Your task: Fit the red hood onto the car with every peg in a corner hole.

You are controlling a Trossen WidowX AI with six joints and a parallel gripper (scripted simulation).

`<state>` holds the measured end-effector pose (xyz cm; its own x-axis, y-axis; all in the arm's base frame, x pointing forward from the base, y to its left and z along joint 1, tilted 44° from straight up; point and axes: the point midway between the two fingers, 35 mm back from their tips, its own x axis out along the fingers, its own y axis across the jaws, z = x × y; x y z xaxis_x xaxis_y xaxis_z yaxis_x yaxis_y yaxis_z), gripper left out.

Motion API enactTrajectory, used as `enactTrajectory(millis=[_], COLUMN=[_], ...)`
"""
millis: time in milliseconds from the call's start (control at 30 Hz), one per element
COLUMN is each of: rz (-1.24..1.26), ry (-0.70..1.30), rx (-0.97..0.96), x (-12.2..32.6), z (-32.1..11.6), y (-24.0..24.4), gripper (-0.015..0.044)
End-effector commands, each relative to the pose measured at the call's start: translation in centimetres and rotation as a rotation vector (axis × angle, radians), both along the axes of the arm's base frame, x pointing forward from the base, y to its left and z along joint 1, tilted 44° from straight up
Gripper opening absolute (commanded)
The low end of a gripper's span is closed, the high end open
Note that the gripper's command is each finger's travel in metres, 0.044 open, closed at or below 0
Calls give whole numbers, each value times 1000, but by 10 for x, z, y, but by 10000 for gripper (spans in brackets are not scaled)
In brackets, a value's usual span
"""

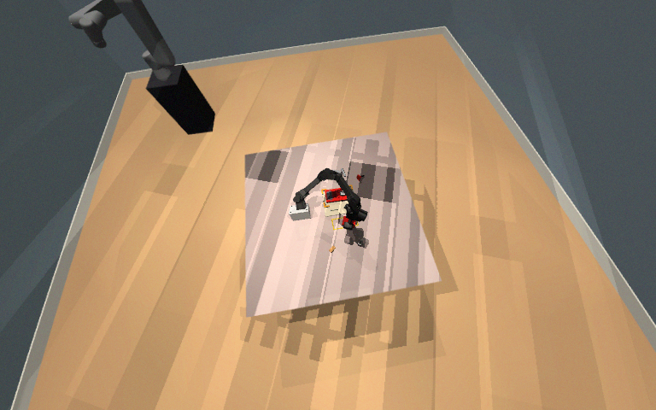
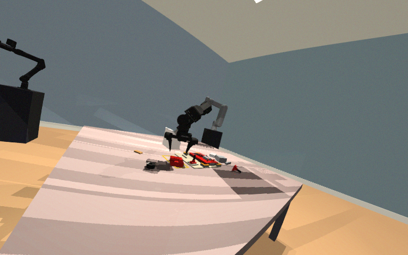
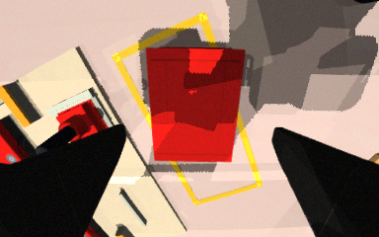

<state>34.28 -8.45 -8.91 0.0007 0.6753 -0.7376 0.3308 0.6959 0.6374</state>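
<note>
Two black fingers of the tool [image 1: 348, 219] [image 2: 178, 152] [image 3: 199, 128] stand wide open above the worktop [image 1: 289, 280] [image 2: 135, 210] [image 3: 283, 214], with nothing between them. Below, the red hood [image 1: 348, 220] [image 2: 176, 161] [image 3: 194, 109] lies on the worktop over a yellow outline [image 1: 332, 225] [image 2: 164, 157] [image 3: 227, 195]. In the wrist view, the fingertips point inward from 9 and 3 o'clock, and most of the hood sits toward 12 o'clock from the line between them. Closing there could catch only its near end and twist it. Toward 9 o'clock, one finger overlaps the cream board [image 1: 334, 209] [image 3: 165, 212] and a small red part [image 2: 193, 160] [image 3: 91, 116]; coming down off-centre could strike either. The red chassis [image 1: 333, 196] [image 2: 202, 158] [image 3: 7, 145] lies beyond, at the 9 o'clock edge. Later, a skewed grip could leave pegs missing their holes and the hood tilted. The pegs are too small to make out.
</note>
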Motion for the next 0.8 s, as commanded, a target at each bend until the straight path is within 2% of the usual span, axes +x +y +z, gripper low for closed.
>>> enactTrajectory(millis=[0,767], rz=[0,0], ry=[6,6], rx=[8,9], x=[-1,-1], z=[-3,-13], y=[5,15], gripper=[440,440])
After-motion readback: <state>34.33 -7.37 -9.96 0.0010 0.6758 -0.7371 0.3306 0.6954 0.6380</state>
